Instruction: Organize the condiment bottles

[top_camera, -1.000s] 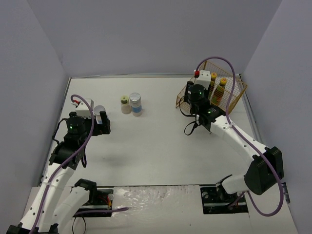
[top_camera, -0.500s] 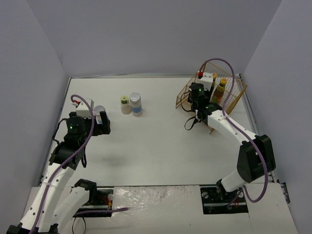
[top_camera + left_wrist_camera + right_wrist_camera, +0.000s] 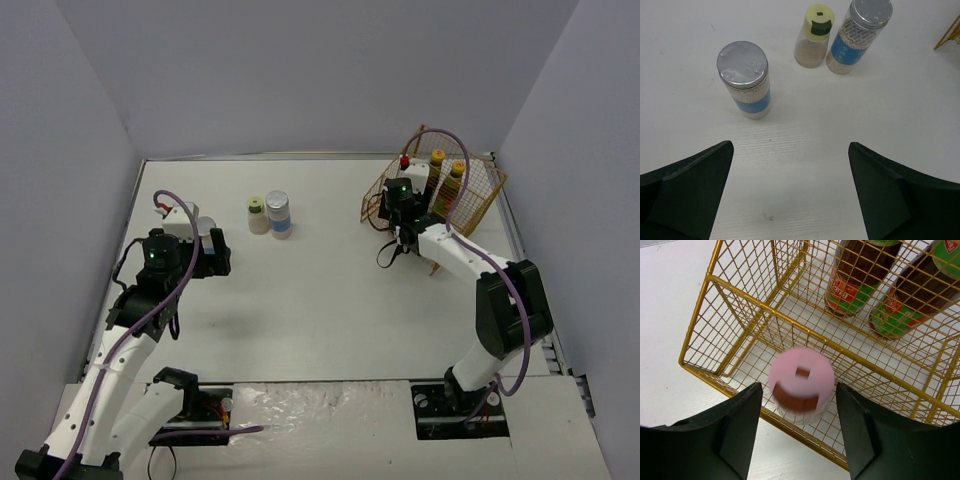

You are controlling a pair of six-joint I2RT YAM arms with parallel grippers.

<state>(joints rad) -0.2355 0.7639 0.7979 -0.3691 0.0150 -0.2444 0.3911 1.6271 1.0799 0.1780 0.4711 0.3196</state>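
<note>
both pincers released, pink shaker at the basket
my right pincer is spread wide, fingers clear of the blurred pink-lidded shaker between them, at the yellow wire basket's near wall; first sauce bottle and second sauce bottle stand behind. my left pincer gapes too, near silver-lidded jar just ahead, green-lidded shaker and far silver-lidded jar beyond.
</note>
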